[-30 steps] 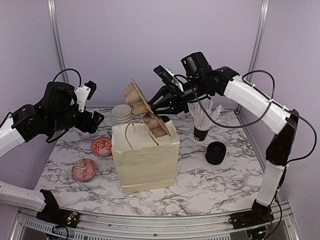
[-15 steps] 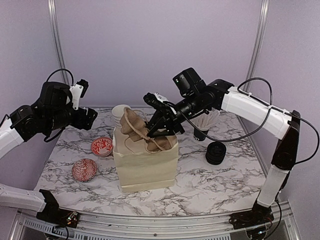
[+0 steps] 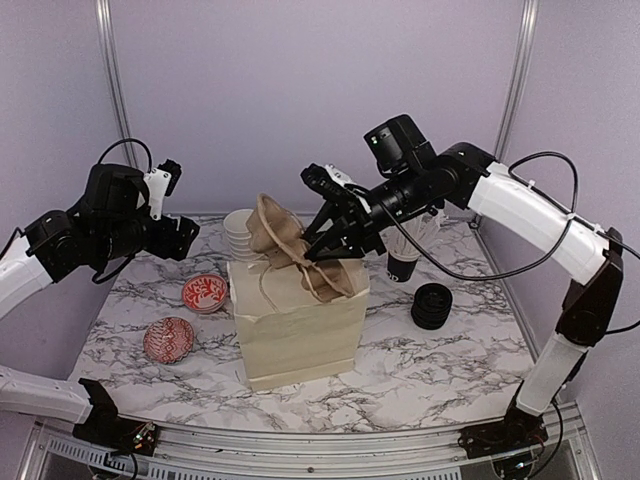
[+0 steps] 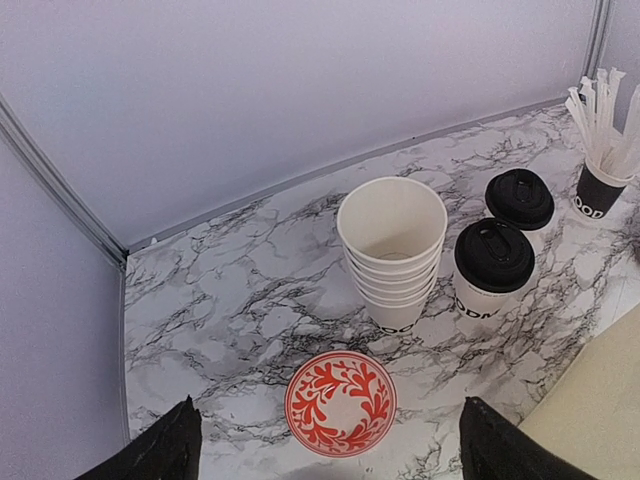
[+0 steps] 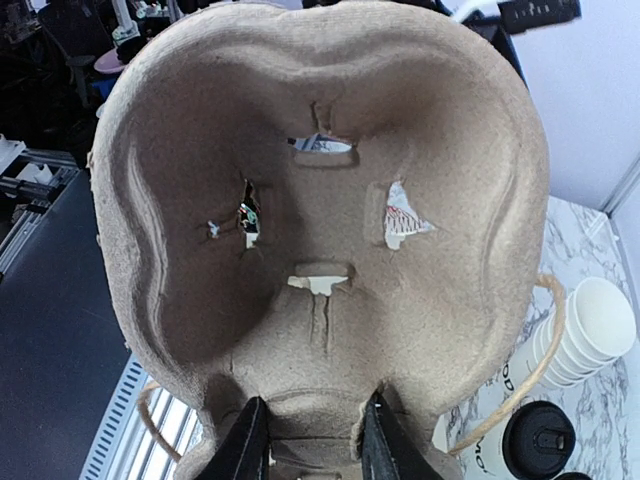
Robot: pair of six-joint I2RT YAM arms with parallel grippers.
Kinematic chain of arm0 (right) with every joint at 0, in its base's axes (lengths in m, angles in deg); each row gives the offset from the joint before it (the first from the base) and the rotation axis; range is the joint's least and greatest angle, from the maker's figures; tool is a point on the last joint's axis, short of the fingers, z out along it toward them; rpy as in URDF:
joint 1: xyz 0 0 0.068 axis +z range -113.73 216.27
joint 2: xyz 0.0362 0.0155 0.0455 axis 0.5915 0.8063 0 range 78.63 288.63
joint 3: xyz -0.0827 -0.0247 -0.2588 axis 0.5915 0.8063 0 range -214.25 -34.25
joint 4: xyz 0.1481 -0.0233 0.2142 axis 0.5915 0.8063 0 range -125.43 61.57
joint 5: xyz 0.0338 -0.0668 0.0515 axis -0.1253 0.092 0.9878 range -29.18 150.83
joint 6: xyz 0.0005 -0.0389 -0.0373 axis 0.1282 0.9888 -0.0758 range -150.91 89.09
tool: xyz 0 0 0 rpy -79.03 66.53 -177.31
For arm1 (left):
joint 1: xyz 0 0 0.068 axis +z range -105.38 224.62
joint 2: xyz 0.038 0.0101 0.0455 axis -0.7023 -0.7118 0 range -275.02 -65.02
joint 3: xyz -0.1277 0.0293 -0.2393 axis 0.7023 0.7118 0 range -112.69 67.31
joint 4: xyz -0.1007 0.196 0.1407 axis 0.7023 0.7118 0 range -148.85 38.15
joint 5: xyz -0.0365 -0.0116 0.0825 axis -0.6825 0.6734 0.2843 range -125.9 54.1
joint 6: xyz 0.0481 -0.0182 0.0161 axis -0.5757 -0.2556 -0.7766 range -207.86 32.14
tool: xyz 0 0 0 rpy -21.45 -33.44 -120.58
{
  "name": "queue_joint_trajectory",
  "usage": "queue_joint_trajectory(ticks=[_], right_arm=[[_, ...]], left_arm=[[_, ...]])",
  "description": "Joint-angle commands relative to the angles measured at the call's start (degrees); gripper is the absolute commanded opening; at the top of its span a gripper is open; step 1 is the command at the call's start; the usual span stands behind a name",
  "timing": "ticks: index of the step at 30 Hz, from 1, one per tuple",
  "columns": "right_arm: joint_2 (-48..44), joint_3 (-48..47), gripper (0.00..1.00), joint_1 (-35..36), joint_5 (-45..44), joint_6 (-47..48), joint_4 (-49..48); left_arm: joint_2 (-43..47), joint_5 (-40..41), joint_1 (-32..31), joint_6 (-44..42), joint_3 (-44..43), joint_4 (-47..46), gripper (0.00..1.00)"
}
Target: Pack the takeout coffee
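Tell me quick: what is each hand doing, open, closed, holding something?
Left hand: open, holding nothing.
Right hand: closed on the cardboard carrier, at the top of the bag.

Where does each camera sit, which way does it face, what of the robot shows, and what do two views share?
Top external: fixed high behind the arms, looking down on the marble table; both arms, left gripper and right gripper show.
Left wrist: above the table's left side, looking down at stacked white cups and two lidded coffees; its open fingers show at bottom.
Right wrist: faces the pulp carrier pinched between its fingers.
Shared: both wrist views show the stacked white cups and one of the lidded coffees.
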Motion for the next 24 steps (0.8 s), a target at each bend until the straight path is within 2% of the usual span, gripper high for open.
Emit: queue_joint_trajectory(ticks=[1,10,15,20,22,24], right_arm=[[-2.9,-4.2,0.29,0.6,7.5,-0.2,2.8],[-5.3,-1.3,0.31,0.7,11.7,3.2,6.2],[-4.8,0.0,0.31,0.7,8.8,0.1,3.3],[-1.5,-3.2,0.31,0.4,9.5,-1.3,3.5],[-0.4,-5.7,0.31,-0.1,10.5,-1.7,3.7],[0.5,-7.5,0.31,-1.1,12.0,-2.7,3.5]], left_arm=[[-0.3,-0.9,0.3,-0.1,-0.6,-1.3,0.90],[-0.1,-2.3,0.3,1.2,-0.6,-1.0,0.90],[-1.0,-3.5,0.3,1.3,-0.9,-1.1,0.90],[-1.5,-4.8,0.3,1.1,-1.5,-1.1,0.90],[-1.2,-6.9,0.3,0.8,-1.9,-1.1,0.88],[-0.2,-12.7,0.3,0.5,-2.8,-1.0,0.84]])
